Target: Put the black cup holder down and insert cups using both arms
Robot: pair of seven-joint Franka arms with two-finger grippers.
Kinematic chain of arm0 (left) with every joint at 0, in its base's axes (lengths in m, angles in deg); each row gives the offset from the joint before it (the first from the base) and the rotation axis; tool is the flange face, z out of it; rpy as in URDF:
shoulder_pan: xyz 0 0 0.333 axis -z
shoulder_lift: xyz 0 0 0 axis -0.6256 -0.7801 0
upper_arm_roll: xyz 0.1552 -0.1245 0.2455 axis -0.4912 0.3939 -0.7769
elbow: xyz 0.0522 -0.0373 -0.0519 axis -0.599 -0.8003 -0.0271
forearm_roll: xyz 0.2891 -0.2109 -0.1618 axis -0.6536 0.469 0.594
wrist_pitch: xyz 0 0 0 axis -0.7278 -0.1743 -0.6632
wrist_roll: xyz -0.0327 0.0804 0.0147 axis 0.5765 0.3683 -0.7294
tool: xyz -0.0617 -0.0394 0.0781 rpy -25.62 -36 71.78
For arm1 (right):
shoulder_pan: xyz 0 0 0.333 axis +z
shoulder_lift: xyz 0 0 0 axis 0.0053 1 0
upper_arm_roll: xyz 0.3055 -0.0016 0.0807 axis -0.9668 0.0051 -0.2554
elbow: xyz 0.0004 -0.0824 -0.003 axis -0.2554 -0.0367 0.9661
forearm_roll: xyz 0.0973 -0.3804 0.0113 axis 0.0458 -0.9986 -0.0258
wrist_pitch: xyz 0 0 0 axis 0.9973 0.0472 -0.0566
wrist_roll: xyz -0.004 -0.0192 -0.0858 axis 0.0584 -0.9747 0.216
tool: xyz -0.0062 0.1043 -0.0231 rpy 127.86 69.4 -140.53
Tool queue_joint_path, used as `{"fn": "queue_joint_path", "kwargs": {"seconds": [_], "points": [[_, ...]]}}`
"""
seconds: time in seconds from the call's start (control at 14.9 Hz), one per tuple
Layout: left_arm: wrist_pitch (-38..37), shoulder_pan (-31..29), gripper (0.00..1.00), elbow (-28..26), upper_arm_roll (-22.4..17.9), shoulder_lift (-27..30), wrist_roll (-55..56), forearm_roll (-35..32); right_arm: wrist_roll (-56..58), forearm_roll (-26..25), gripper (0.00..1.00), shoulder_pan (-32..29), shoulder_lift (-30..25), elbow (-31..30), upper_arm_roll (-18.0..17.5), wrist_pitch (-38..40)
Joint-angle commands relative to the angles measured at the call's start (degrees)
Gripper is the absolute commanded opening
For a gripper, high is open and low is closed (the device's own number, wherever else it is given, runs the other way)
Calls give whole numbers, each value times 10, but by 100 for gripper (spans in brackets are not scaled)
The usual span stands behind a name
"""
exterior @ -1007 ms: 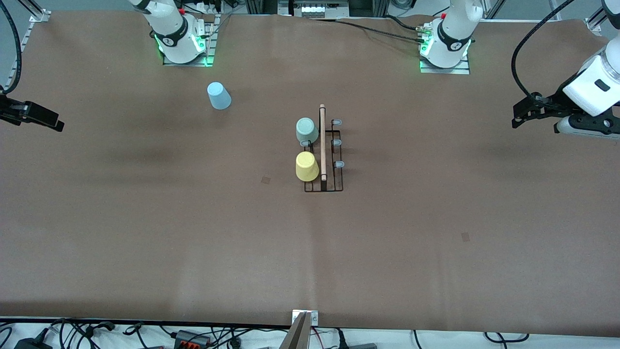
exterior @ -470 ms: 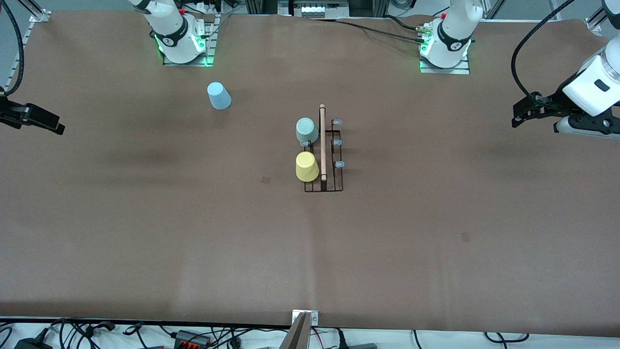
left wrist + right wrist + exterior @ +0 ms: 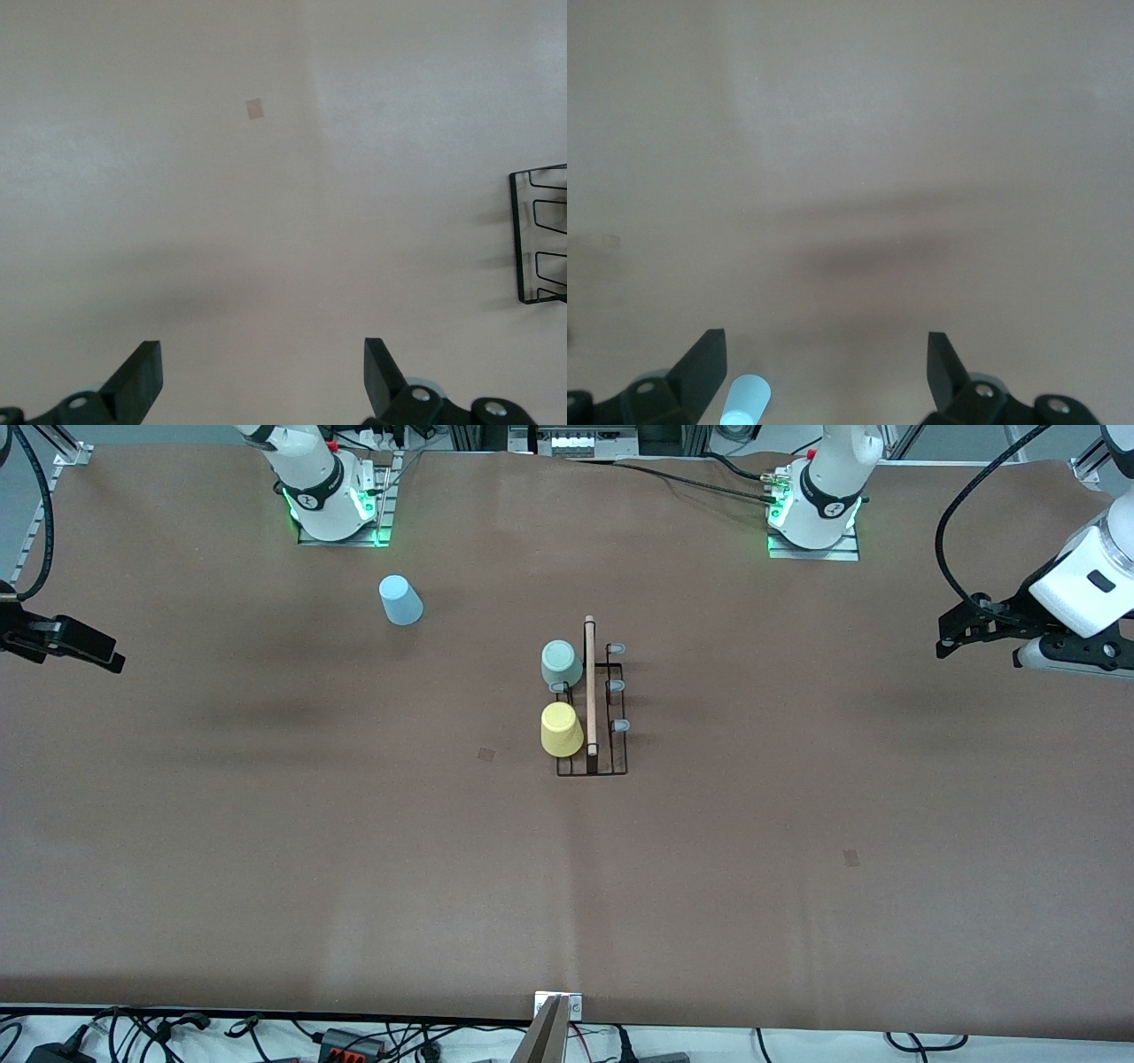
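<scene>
The right gripper point(image 3: 106, 657), half cut off at the edge, hangs over the tabletop point(image 3: 354, 850) with jaws wide and empty. The light blue cup point(image 3: 400, 600) stands apart near the right arm's base. The grey-green cup point(image 3: 561, 662) and yellow cup point(image 3: 561, 729) sit on the black cup holder point(image 3: 592, 708) mid-tabletop; the left gripper point(image 3: 952, 631) waits, jaws wide, over its own end.

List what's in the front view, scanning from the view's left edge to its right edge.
right gripper → light blue cup → grey-green cup and yellow cup, level with each other → black cup holder → left gripper
</scene>
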Motion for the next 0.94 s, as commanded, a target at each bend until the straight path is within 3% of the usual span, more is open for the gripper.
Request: {"fn": "queue_joint_path", "kwargs": {"seconds": [0.0,0.87], "points": [[-10,0,100,9,-4,-2,-10,10,4,3,100,10,-3,-7,7,-9],[-10,-1,100,9,-4,-2,-12,10,4,3,100,12,2,-6,8,-23]]}}
